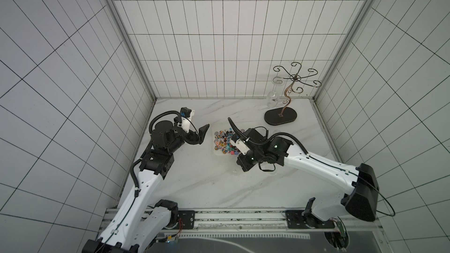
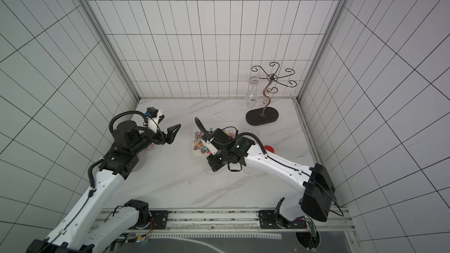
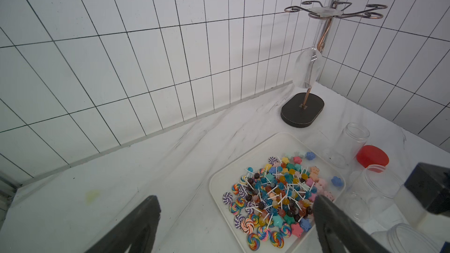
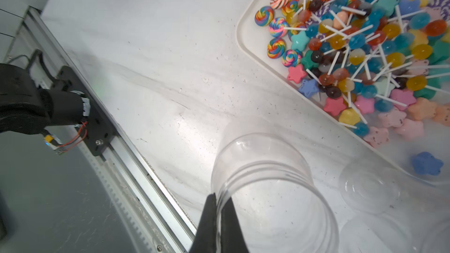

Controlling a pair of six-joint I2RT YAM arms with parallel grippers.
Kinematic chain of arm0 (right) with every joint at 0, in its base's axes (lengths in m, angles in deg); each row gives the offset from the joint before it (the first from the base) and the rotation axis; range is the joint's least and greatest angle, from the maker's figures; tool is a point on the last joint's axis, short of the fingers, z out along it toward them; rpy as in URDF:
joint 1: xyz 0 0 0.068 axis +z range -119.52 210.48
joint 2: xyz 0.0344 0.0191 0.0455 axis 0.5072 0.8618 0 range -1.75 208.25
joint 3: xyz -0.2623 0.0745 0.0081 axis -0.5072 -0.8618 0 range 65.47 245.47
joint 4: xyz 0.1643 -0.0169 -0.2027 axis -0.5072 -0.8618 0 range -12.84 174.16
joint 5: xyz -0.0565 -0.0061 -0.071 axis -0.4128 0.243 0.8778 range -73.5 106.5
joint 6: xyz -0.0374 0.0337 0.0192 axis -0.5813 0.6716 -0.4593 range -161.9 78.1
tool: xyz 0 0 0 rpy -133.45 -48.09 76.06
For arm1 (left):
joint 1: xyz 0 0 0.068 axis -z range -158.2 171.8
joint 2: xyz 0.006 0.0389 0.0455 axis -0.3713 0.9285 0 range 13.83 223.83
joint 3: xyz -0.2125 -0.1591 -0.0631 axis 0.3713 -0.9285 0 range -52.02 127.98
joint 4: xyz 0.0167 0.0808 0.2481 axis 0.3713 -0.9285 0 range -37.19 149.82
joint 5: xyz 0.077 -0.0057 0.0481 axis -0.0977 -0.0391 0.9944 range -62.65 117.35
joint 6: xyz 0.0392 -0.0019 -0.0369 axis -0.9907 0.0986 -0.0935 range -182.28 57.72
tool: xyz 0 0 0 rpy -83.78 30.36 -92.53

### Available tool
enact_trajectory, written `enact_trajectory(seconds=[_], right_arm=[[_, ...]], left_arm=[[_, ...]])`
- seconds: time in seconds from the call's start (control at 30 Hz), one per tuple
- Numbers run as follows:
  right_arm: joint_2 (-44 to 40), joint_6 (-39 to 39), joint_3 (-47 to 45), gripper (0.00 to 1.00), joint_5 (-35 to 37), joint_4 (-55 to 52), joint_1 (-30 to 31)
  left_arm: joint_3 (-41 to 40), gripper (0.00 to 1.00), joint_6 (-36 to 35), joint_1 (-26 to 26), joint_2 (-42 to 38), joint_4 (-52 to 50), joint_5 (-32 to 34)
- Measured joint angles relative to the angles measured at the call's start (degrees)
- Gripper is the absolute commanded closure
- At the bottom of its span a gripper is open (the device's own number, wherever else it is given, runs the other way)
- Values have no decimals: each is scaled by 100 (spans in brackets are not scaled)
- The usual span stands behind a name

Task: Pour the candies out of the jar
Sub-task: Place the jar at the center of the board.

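Note:
The candies (image 3: pixel 275 191), swirl lollipops on white sticks and pastel lumps, lie heaped in a white tray (image 3: pixel 220 174) at the middle of the table, seen in both top views (image 1: pixel 222 139) (image 2: pixel 198 142). In the right wrist view my right gripper (image 4: pixel 219 197) is shut on the rim of a clear, empty jar (image 4: pixel 263 164), one finger inside and one outside. The jar is held up off the table in front of the tray (image 4: pixel 243 42), next to the candies (image 4: pixel 353 45). My left gripper (image 3: pixel 235 200) stands wide open and empty, left of the tray (image 1: pixel 198 135).
Other clear jars (image 3: pixel 353 139) (image 4: pixel 370 188) and a red lid (image 3: pixel 372 155) (image 2: pixel 269 148) stand on the tray's right side. A metal rack on a dark base (image 1: pixel 280 116) holds a hanging wine glass (image 1: pixel 272 96) at the back right. Tiled walls enclose three sides.

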Motion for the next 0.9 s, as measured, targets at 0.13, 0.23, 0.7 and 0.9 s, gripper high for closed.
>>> enact_trajectory(seconds=[0.13,0.23,0.7,0.9], right_arm=[[343,11,101,100,354,-87,181],[437,22,162,100,494,-151,240],[804,4,426,80,640,-175,398],[855,-28,492,63,651,-186,402]], left_arm=[[0,3,46,-48,2,24,138],[0,3,66,-57,2,35,170],[0,3,125,-57,2,42,164],[0,3,149,-57,2,42,168]])
